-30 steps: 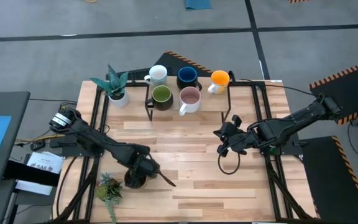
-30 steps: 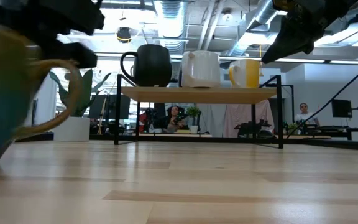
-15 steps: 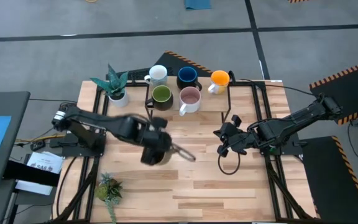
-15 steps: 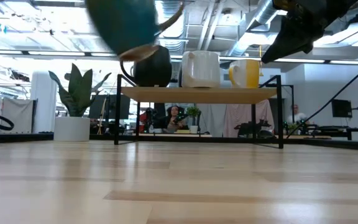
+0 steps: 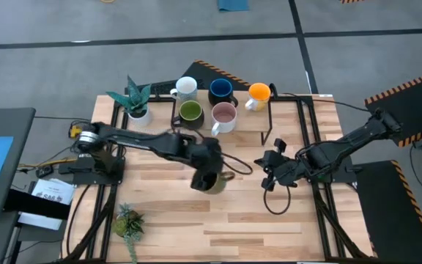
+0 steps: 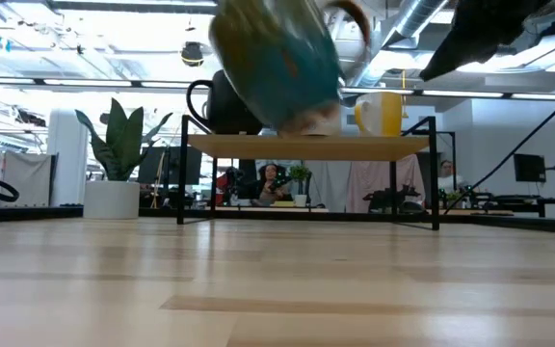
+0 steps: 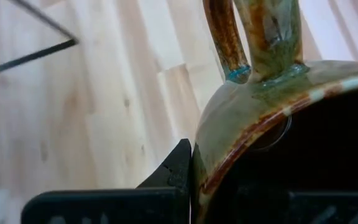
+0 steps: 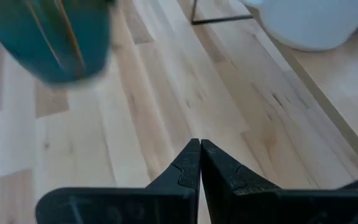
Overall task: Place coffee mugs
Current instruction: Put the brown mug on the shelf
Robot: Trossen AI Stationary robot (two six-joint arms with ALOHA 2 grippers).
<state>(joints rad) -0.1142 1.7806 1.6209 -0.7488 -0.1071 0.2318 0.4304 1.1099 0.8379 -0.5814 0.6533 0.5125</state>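
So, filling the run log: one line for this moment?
left gripper: holding brown mug above table | right gripper: shut, waiting | shelf: five mugs

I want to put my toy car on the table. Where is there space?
The near wooden boards, between the small plant and the right tool, are bare. The shelf at the back is crowded with five mugs; the left tool carries a sixth mug mid-table.

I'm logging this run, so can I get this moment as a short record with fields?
left gripper: mid-table, shut on the brown mug, lifted off the wood
right gripper: shut, empty, waiting at the table's right
shelf: holds five mugs: white, dark blue, orange, olive green, pink
plant pot: left of shelf
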